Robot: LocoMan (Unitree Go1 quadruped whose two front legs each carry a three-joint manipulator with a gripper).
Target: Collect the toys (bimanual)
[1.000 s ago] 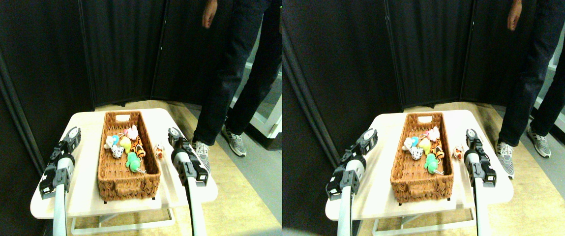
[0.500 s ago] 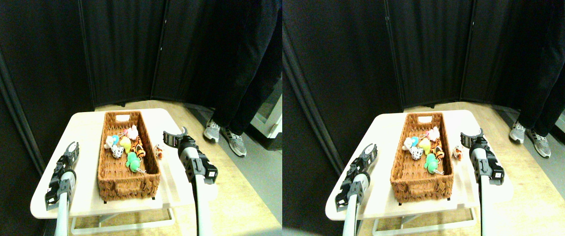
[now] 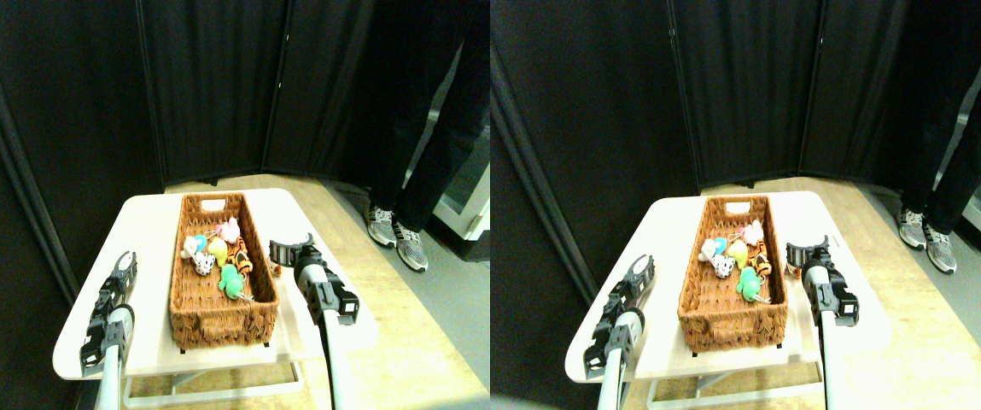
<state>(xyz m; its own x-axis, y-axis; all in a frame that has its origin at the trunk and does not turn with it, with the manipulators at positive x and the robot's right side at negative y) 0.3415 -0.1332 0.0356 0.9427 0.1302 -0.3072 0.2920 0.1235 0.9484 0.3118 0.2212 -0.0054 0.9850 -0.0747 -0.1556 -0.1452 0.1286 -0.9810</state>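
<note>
In the stereo pair view, the wicker basket point(image 3: 218, 272) lies lengthwise at lower centre on the pale table point(image 3: 148, 224); the toys point(image 3: 221, 256) cluster in its middle, green point(image 3: 231, 281) nearest, pink point(image 3: 230, 229) farthest; the right gripper point(image 3: 287, 250), jaws spread apart, sits just right of the basket rim, hiding whatever lies below; the left gripper point(image 3: 124, 269) is at lower left, its jaws I cannot tell; a person's shoes point(image 3: 394, 236) stand at right.
</note>
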